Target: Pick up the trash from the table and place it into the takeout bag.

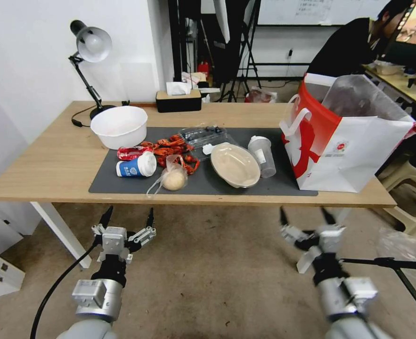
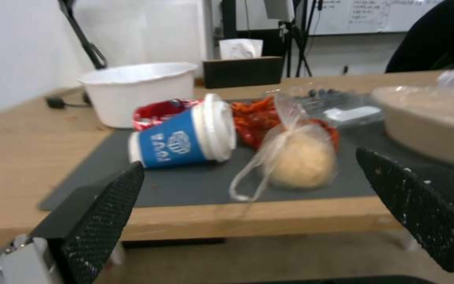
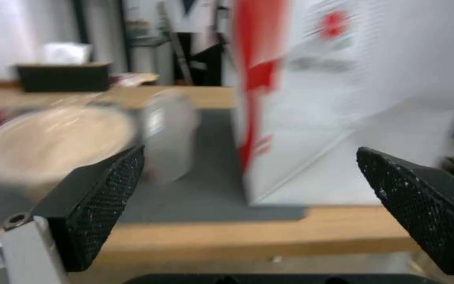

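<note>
On the table (image 1: 43, 169), trash lies across a dark grey mat (image 1: 123, 181): a blue-white paper cup (image 1: 136, 166) on its side, a clear bag with a bun (image 1: 172, 178), a red wrapper (image 1: 131, 152), a beige bowl (image 1: 235, 165) and a translucent lidded cup (image 1: 262, 155). The white and red takeout bag (image 1: 344, 141) stands open at the table's right end. My left gripper (image 1: 127, 218) is held open in front of the front edge, above table height, facing the paper cup (image 2: 185, 138) and bun bag (image 2: 298, 157). My right gripper (image 1: 305, 215) is open too, facing the takeout bag (image 3: 343, 98) and the translucent cup (image 3: 166, 134).
A white bowl (image 1: 119, 126), a desk lamp (image 1: 91, 52) and a black tissue box (image 1: 178, 100) stand at the back left. Red crayfish scraps (image 1: 172, 148) and a clear tray (image 1: 203, 135) lie mid-mat. A stool (image 1: 412, 188) and tripod leg (image 1: 396, 263) are to the right.
</note>
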`<state>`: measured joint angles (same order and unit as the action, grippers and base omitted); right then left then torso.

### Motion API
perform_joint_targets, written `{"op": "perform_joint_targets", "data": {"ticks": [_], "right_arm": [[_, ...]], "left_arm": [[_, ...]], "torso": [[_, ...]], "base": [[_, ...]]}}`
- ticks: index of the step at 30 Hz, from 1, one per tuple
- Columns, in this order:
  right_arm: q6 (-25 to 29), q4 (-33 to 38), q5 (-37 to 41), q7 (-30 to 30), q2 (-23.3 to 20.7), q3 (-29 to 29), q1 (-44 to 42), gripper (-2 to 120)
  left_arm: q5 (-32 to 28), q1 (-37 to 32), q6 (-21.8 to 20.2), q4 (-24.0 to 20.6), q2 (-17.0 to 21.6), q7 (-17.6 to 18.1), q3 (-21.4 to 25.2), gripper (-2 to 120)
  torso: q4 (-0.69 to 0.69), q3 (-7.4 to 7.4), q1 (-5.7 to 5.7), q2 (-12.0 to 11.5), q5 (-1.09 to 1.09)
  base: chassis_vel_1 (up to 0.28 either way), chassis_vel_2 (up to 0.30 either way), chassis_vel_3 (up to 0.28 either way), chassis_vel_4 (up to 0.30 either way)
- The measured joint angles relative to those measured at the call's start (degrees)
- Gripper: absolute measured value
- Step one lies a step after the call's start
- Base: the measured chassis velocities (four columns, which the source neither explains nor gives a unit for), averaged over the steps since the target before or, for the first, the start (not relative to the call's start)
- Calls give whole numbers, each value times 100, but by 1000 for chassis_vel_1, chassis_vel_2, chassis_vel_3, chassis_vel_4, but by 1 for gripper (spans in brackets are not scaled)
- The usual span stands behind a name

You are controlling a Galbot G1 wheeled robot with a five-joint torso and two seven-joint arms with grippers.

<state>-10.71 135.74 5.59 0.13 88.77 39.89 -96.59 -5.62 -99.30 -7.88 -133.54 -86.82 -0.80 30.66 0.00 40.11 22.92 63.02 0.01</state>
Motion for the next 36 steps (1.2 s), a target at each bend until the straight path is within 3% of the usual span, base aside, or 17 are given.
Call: {"op": "perform_joint_targets", "data": {"ticks": [1, 3, 6, 18, 25, 36], "right_arm": [[0, 0, 0, 0, 0, 0, 0, 100], [-372, 153, 255, 0, 105, 330, 260, 100], [-184, 42, 540, -108, 45, 327, 331, 100], [136, -196, 1329, 10, -205, -220, 598, 100], [208, -706, 2904, 346, -582, -769, 1065, 100], [133, -1572, 3991, 832, -885, -1631, 1764, 100]], "left_arm": [[0, 0, 0, 0, 0, 0, 0, 100], [-370, 246, -531, -119, -64, -61, -59, 100], [-664, 454, -764, -146, -74, -10, -107, 100], [-725, 529, -734, -71, -54, 43, -110, 100], [-722, 628, -711, 26, 53, 28, -143, 100], [-657, 522, -668, -1, -37, 31, -71, 100]], "torso": [[0, 0, 0, 0, 0], [-1, 0, 0, 0, -2], [-2, 0, 0, 0, 2], [1, 0, 0, 0, -1], [1, 0, 0, 0, -1], [1, 0, 0, 0, -1]], "base": [[0, 0, 0, 0], [0, 0, 0, 0], [0, 0, 0, 0], [0, 0, 0, 0], [0, 0, 0, 0], [0, 0, 0, 0]]}}
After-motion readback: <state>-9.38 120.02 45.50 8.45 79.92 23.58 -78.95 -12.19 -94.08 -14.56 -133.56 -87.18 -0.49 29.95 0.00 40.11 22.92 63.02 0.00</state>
